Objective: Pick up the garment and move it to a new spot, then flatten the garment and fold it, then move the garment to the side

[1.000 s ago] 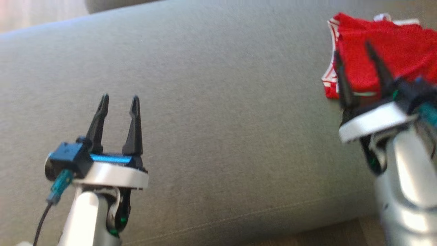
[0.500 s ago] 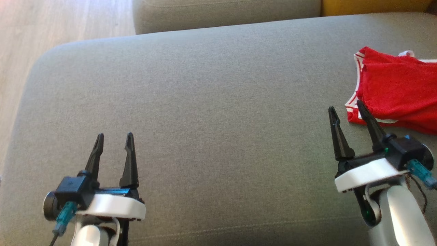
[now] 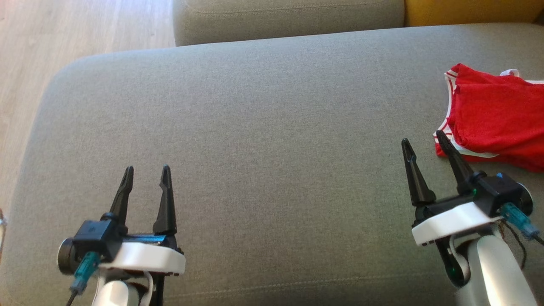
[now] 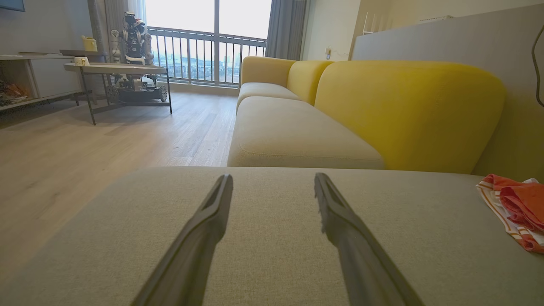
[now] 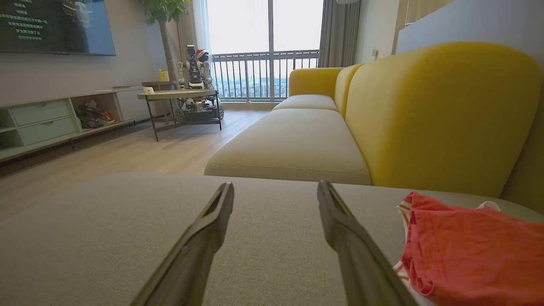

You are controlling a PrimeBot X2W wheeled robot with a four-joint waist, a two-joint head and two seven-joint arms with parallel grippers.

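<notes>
The red knitted garment with white striped trim (image 3: 497, 123) is lying at the far right of the broad grey fabric sofa seat (image 3: 272, 127), close to the yellow upholstered backrest (image 5: 437, 114), with its right part running off the edge of the head view. The left gripper (image 3: 147, 170) is hovering low over the bare left half of the seat, well apart from the cloth, its two dark fingers standing wide and holding nothing. The right gripper (image 3: 422, 138) is sitting just beside the garment's near left corner, its fingers likewise spread wide and empty; one fingertip is overlapping the trim in the head view, but the wrist view is showing the cloth lying off to that finger's side, not between the two.

The cloth is lying in stacked layers with the trim edges lined up, so it seems to be folded and already parked at the side, though with part of it cut off this is uncertain. On that reading the last step is finishing, and the next move is calling only for both arms to be drawing clear without snagging the trim. If the fold is needing correction, the right gripper is the nearer one and would have to be pinching all the layers at the near corner together.
</notes>
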